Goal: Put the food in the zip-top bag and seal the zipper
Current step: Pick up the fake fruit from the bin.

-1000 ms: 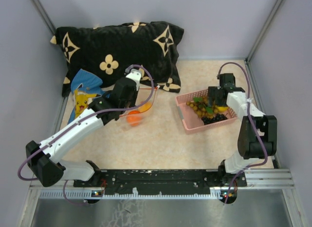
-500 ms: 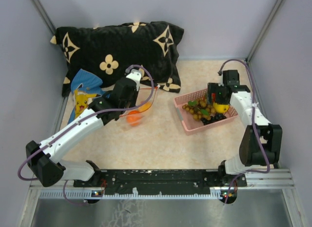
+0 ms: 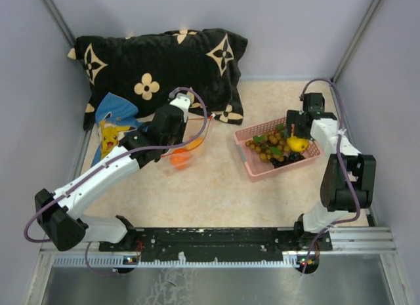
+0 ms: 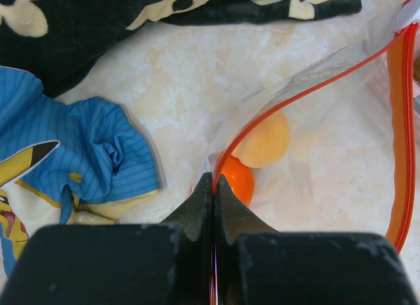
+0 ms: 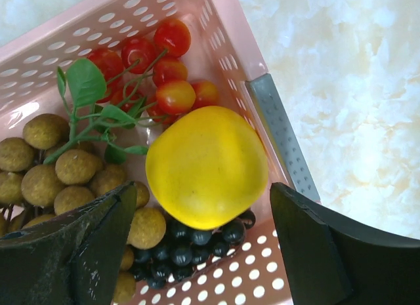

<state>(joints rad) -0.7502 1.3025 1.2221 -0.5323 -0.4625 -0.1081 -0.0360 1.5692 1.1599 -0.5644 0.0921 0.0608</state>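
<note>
While the left gripper [image 4: 214,180] stays out of the way at the left, pinched fully shut on the zipper [image 4: 398,141] at the near corner of the zip-top bag [image 4: 328,121] so that its mouth gapes, the right gripper [image 5: 202,190] hangs wide open astride the lemon [image 5: 207,166] in the pink basket [image 5: 223,29] at the right, with nothing in its grasp yet. 2 fruits already lie inside the bag, an orange citrus [image 4: 237,178] and a paler one [image 4: 264,140] just beyond it. To take the lemon cleanly, the fingers should probably drop until they meet its widest part. The right-hand finger sits very close to the basket wall, so a small shift inward seems wise. A gentle squeeze would suit a smooth, round skin, clear of the red tomatoes [image 5: 172,75] and brownish balls [image 5: 46,167] touching it. All this rests on a pale marbled table [image 3: 210,187], between plain lilac walls [image 3: 295,29], with a black flowered pillow [image 3: 157,62] at the far side and a blue cartoon cloth [image 4: 79,147] at the left.
</note>
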